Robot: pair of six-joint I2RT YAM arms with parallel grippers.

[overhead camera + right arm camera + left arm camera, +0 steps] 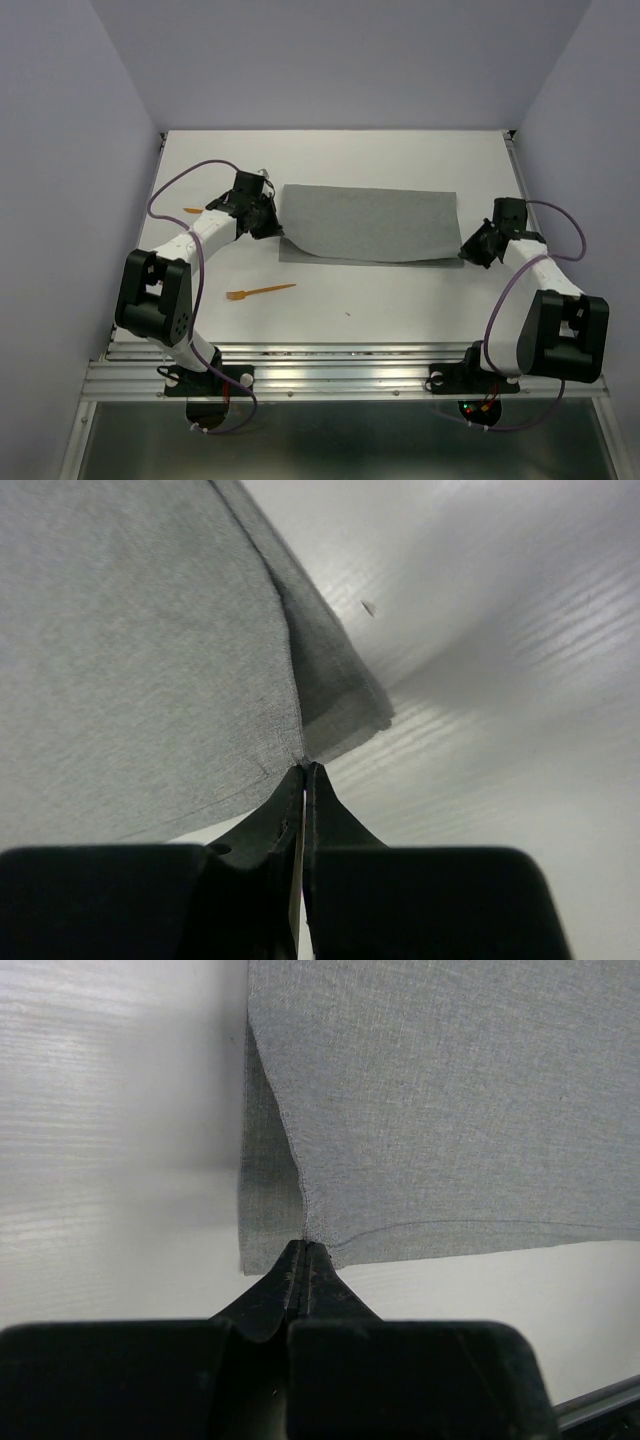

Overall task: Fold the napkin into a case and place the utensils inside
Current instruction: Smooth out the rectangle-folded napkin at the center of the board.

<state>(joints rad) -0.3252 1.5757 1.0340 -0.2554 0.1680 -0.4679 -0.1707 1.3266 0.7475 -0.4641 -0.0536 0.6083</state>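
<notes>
The grey napkin (368,224) lies folded in half across the middle of the table, its top layer held up at both near corners. My left gripper (268,222) is shut on the napkin's left corner (312,1222). My right gripper (470,248) is shut on the right corner (296,742). The lower layer shows beneath in both wrist views. An orange fork (259,292) lies on the table in front of the napkin, to the left. A second orange utensil (192,210) peeks out left of the left arm.
The white table (400,300) ends at a metal rail (330,372) along the near edge. Purple walls close the left, right and back sides.
</notes>
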